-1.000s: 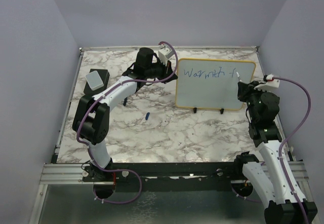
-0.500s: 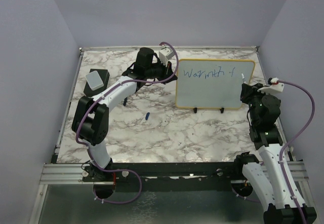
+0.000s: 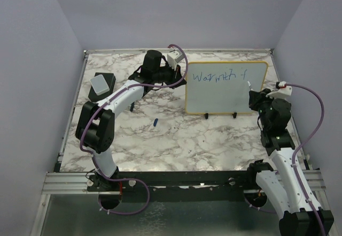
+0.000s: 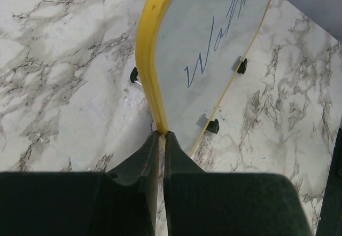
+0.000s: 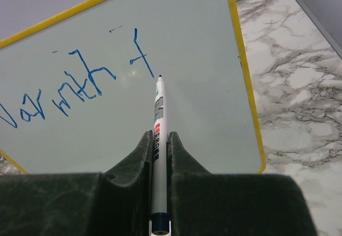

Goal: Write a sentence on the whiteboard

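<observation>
Marbled tabletop [image 3: 176, 140] is carrying everything: well left of the left gripper [image 4: 162, 137], a grey-topped eraser block [image 3: 101, 84] is lying flat. That gripper's fingers are pinching the yellow left edge of the whiteboard [image 3: 224, 100], which is standing upright on its feet. Right of that grip, the sentence [image 3: 214, 78] is reading only "Warmth f". The right gripper [image 5: 160, 135] is clamping a marker [image 5: 158, 113], its tip pointing just below and right of the "f"; whether it is touching the board is unclear.

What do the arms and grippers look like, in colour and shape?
Both arms have white link shells and black joints; the left arm and right arm each carry a purple cable. The left gripper and right gripper have dark, tapering fingers.
</observation>
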Controlling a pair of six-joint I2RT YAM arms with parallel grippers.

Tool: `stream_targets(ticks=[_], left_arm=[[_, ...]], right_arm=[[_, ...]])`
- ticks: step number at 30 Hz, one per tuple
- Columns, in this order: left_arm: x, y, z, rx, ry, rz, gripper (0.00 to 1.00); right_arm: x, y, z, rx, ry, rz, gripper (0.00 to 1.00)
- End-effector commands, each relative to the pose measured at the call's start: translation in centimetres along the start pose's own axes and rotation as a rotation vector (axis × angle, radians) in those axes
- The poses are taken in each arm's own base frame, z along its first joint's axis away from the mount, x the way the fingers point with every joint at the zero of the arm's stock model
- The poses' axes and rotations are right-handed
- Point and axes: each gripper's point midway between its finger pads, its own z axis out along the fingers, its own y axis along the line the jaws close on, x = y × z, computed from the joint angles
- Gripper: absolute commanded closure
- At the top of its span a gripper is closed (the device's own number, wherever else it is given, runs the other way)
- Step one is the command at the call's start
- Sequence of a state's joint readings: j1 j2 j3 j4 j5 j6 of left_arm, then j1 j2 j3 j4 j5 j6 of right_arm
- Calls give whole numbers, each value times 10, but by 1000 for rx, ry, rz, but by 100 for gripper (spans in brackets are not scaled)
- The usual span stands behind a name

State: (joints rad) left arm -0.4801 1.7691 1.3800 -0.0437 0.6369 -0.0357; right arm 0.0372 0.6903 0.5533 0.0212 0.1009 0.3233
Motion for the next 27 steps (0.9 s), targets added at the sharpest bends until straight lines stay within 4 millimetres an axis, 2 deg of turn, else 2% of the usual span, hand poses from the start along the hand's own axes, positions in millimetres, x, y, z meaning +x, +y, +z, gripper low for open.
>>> stream_targets(ticks=[1, 12, 27], left_arm=[[3, -5, -6, -3, 28, 11, 100], [3, -6, -5, 3, 30, 7, 100], [3, -6, -6, 2, 32, 8, 100]], right_arm=[[-9, 4, 0, -29, -43, -6, 99], [-8, 2, 0, -21, -45, -12, 99], [-14, 4, 14, -22, -67, -20, 99]])
